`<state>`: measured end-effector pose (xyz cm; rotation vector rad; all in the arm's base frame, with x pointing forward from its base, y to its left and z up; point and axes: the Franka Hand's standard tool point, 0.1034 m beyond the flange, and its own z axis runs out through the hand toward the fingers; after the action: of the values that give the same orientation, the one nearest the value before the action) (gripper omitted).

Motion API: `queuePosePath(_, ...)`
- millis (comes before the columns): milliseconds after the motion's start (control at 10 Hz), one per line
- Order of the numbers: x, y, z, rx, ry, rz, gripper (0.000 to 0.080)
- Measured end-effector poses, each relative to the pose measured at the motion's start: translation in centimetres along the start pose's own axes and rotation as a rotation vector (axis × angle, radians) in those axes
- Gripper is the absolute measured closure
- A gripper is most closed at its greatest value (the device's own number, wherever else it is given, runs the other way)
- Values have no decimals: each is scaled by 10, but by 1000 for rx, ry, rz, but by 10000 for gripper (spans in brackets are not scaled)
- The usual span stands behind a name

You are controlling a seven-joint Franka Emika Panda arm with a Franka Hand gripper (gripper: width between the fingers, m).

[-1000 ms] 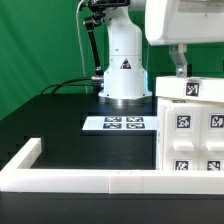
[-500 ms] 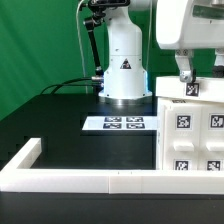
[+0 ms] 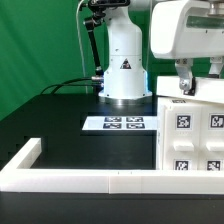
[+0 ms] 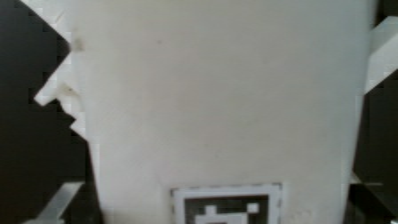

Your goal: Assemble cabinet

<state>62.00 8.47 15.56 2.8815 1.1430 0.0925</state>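
The white cabinet (image 3: 196,128) stands at the exterior view's right, with several black-and-white tags on its front. My gripper (image 3: 200,80) hangs over its top edge. One finger (image 3: 183,76) reaches down in front of the top panel and hides the small tag there. In the wrist view a white cabinet panel (image 4: 214,90) fills the picture, with a tag (image 4: 228,205) low on it. My gripper (image 4: 217,205) straddles this panel with a finger at each side, spread wide. I see no clamping.
The marker board (image 3: 115,124) lies on the black table in front of the arm's white base (image 3: 124,65). A long low white border rail (image 3: 80,178) runs along the front and turns back at the exterior view's left. A green backdrop stands behind.
My gripper has moved down onto the cabinet's top edge. Its finger now covers the small top tag. The cabinet has not moved.
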Motion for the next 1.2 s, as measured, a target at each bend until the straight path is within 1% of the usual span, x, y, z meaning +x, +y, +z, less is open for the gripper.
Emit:
queuePosePath(400,0,0,0,0,-1,86,240)
queuePosePath(800,0,1,0,-1,0,372,239)
queuePosePath(1200,2,-1,0,-5,15,796,239)
